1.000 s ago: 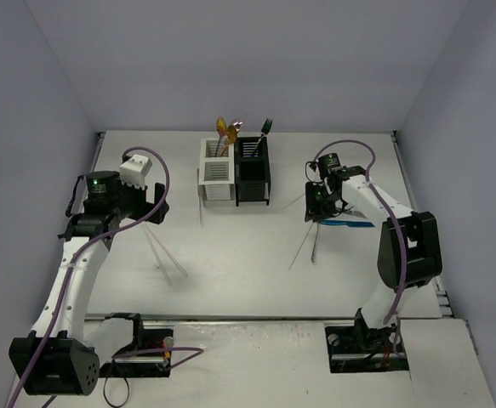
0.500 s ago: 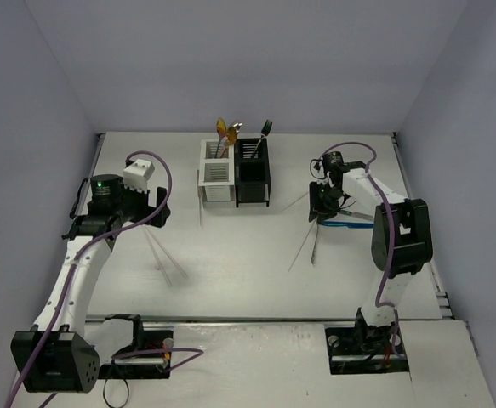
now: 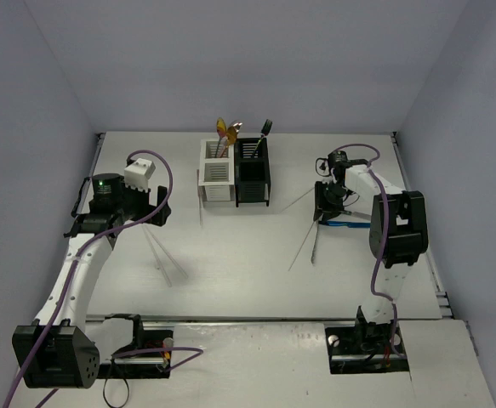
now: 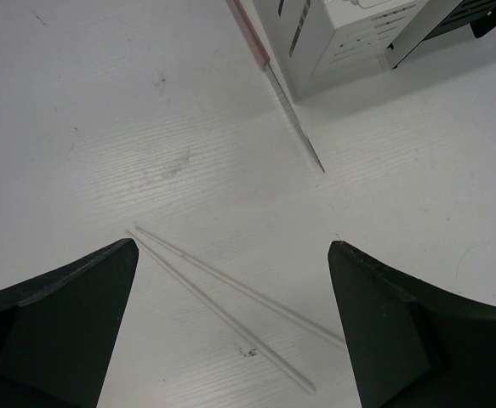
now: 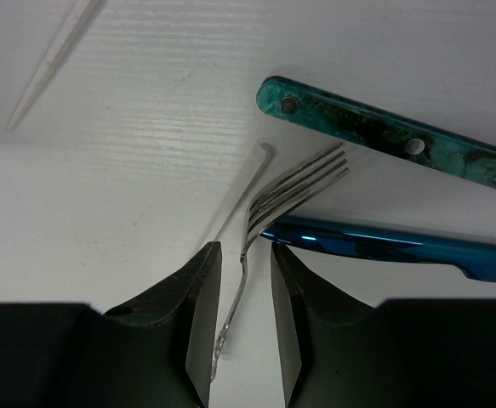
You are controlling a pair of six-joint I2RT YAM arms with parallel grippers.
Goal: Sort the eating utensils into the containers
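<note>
My right gripper (image 5: 242,251) is low over the table, its jaws narrowly apart astride the thin handle of a silver fork (image 5: 303,183); a gap shows on each side. A teal-handled utensil (image 5: 384,140) and a shiny blue one (image 5: 384,246) lie just past the tines. My left gripper (image 4: 232,246) hangs wide open above two clear sticks (image 4: 222,297). A pink-handled knife (image 4: 286,102) lies beside the white container (image 3: 216,172), which is joined to the black container (image 3: 252,170). Gold spoons (image 3: 225,132) stand in the white one and a dark utensil (image 3: 265,127) in the black one.
A clear stick (image 5: 52,59) lies left of the fork, and thin silver pieces (image 3: 303,242) stretch toward the near side below my right gripper (image 3: 324,204). Grey walls close in the table on three sides. Purple cables loop over both arms.
My right arm's elbow has swung a little to the left and the right gripper has shifted slightly right and back. The left wrist has edged a little toward the containers.
</note>
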